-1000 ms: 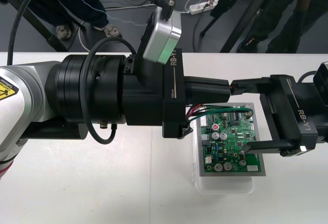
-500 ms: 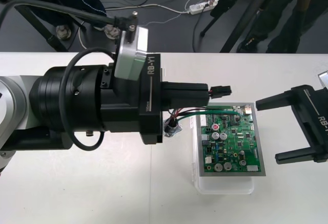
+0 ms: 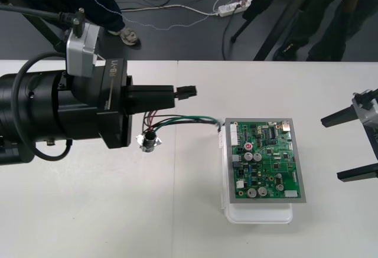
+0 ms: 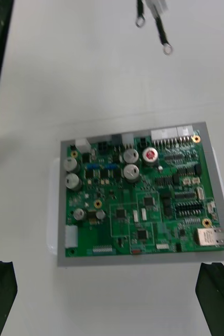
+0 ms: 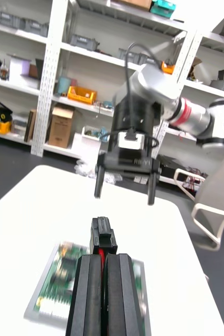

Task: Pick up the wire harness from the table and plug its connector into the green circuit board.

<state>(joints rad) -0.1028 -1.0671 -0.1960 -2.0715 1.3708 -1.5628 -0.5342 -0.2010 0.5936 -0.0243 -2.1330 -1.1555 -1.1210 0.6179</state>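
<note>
Clamping plug [image 3: 188, 91], left gripper [image 3: 172, 94], socket [image 3: 149, 141] beneath it

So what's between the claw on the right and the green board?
Just bare table. In the front view the open right gripper sits apart from the green circuit board, and nothing lies between them.

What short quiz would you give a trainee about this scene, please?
1. True or false: the plug is seated in the green circuit board.
2. Which one is shut on the plug: A, the left end effector, or B, the right end effector?
3. Fill in: the round metal socket is nearest the ___ end effector.
Key: 1 false; 2 A; 3 left.
</note>
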